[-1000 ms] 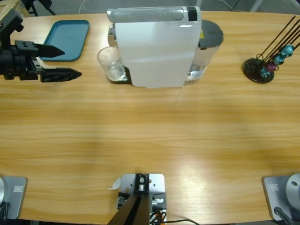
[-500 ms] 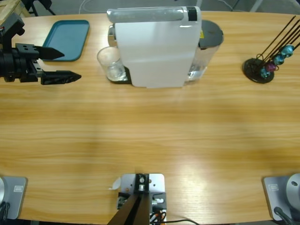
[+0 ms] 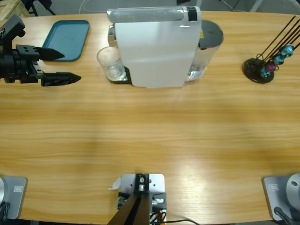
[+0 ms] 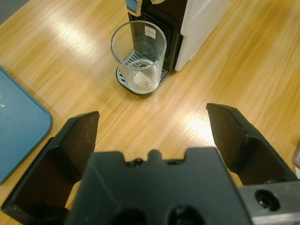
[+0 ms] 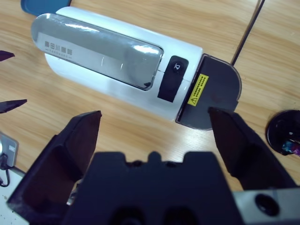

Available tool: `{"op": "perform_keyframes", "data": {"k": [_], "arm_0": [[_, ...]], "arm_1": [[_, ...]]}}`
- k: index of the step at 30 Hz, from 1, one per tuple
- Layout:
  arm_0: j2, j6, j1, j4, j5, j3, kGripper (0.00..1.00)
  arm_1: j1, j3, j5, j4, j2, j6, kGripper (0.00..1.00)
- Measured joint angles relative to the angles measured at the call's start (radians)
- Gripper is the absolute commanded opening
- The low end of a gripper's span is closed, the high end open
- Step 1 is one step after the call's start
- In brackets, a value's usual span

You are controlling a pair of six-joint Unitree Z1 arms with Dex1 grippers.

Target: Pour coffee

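Currently we see a clear glass [image 3: 110, 63] standing empty on the drip tray of a white coffee machine [image 3: 154, 47] at the far side of the worktop [image 3: 150, 136]. Our left claw [image 3: 60, 65] hangs wide and empty well apart from the glass, pointing toward it, beside a blue tray [image 3: 67, 39]. Our right claw [image 5: 152, 136] — also wide, holding nothing — looks down on the machine's top and its black button [image 5: 173, 76]. We judge brewing hasn't begun; next, pressing that button seems needed.
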Motion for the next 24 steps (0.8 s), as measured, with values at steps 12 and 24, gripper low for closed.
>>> {"op": "perform_keyframes", "data": {"k": [12, 24], "arm_0": [[0.000, 0.000, 0.000, 0.000, 0.000, 0.000, 1.000], [0.000, 0.000, -0.002, 0.000, 0.000, 0.000, 1.000]], "arm_1": [[0.000, 0.012, -0.019, 0.000, -0.026, 0.007, 1.000], [0.000, 0.098, -0.020, -0.033, -0.097, 0.013, 1.000]]}}
